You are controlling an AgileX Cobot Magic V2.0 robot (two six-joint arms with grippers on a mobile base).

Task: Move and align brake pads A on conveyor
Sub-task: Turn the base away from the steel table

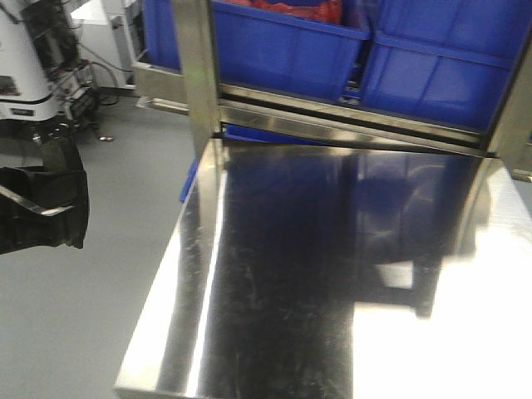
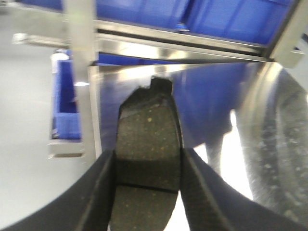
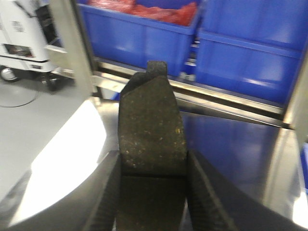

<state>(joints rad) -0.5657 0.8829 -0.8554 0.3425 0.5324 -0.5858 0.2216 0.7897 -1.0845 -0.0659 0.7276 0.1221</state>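
Gripping by the long edges, our left gripper (image 2: 147,166) pinches the first brake pad (image 2: 149,134), the jaws pressing on both its sides and the groove lying across between them. Our right gripper (image 3: 153,168) pinches the second brake pad (image 3: 151,120) in the same way. Both pads are held in the air above the shiny steel table (image 1: 274,249). Behind the table stands a steel frame (image 1: 195,75), and farther back we see blue bins (image 1: 283,46), one holding red things.

A shiny steel bench (image 1: 274,274) reflects the blue bins (image 1: 283,41) racked behind it. One bin holds red items (image 3: 163,12). A white machine (image 1: 33,58) stands on the grey floor (image 1: 83,316) at left.
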